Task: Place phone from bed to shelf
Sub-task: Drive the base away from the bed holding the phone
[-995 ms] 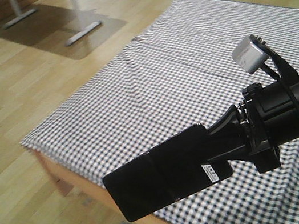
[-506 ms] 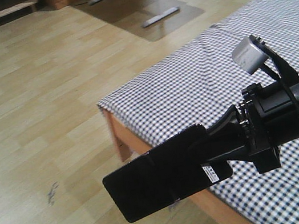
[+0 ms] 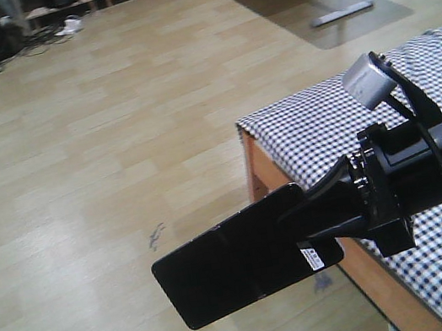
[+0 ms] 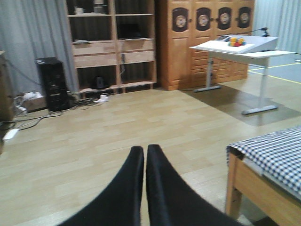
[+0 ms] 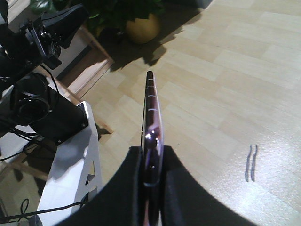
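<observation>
we are turning away from the bed [image 3: 317, 127], now sliding out rightward; our right pincer [image 3: 300, 224] is clamping the phone [image 3: 225, 263], carry underway.

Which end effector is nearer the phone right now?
Right. The right end effector is clamped on the phone; the left end effector is shut and empty, apart from it, over the floor.

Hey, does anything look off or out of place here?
Nothing serious. The phone is clamped by one end in the right gripper. Only dark scuff marks on the wood floor near the bed corner stand out.
</observation>
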### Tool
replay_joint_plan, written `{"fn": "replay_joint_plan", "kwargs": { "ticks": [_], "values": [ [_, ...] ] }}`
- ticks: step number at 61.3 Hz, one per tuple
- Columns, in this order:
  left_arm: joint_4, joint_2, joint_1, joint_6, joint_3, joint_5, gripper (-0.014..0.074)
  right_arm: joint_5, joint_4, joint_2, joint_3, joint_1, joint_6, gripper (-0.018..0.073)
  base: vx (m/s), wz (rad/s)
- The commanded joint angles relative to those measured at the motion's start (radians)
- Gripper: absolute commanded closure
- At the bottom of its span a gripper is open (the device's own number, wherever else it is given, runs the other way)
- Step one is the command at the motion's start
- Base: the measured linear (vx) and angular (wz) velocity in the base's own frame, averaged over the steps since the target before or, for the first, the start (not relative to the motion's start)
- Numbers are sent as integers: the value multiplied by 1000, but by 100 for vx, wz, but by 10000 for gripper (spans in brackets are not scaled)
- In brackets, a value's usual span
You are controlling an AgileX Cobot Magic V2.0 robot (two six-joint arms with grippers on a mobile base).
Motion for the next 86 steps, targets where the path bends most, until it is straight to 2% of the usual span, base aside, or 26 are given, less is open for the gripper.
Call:
{"fn": "replay_joint_plan", "kwargs": {
  "ticks": [1,46,86],
  "values": [
    [-10,-6,-5,-9,-25,-71,595,78,77,-26,-23,-1,-5,561,-12,44],
    [-10,-6,-5,-9,-25,-71,595,78,77,-26,-23,-1,-4,561,-9,35],
    [-10,-6,-5,-9,-25,-71,595,78,79,-26,-23,-1,-7,561,4,6]
  ]
}}
